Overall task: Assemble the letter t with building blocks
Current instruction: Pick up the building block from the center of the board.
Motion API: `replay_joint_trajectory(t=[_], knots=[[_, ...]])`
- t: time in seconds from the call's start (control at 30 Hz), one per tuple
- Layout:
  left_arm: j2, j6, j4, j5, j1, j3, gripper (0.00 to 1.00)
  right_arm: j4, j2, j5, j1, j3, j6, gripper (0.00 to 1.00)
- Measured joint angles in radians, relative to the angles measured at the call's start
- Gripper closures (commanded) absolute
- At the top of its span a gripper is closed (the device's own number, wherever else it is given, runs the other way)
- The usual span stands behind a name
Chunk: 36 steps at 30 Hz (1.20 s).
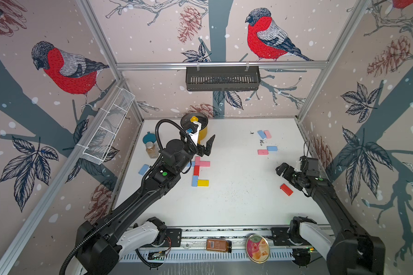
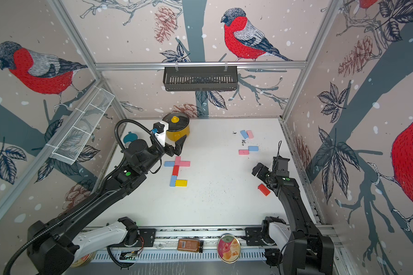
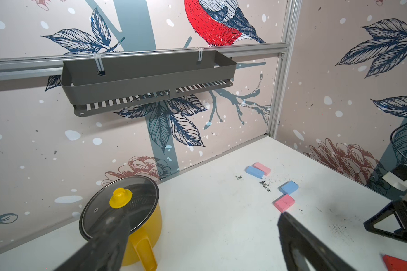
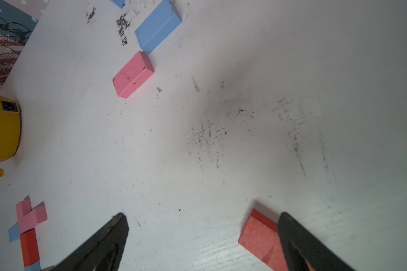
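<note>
Several building blocks lie joined on the white table (image 1: 236, 202): two pink (image 1: 204, 163), a red (image 1: 196, 170), a blue (image 1: 195, 181) and a yellow (image 1: 203, 182); another blue (image 2: 169, 163) touches the pink ones. My left gripper (image 1: 206, 146) hovers open just behind them, with nothing between its fingers (image 3: 291, 234). Loose blue and pink pairs (image 1: 264, 134) (image 1: 267, 150) lie at the back right. A loose red block (image 1: 286, 189) lies by my right gripper (image 1: 285, 176), which is open; in the right wrist view the red block (image 4: 259, 237) lies partly hidden below one finger (image 4: 298, 239), ungripped.
A yellow pot (image 1: 202, 133) with a glass lid stands at the back left, close to the left gripper. A small bottle (image 1: 152, 150) and a lone blue block (image 1: 143, 169) lie near the left wall. A black shelf (image 1: 222, 78) hangs on the back wall.
</note>
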Motion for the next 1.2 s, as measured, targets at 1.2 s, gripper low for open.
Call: replay_joint_trajectory(t=[1.2], knots=[[0.038, 0.007, -0.048, -0.064, -0.001, 0.026, 0.02, 0.031, 0.036, 0.047, 0.183, -0.104, 0.188, 0.00]])
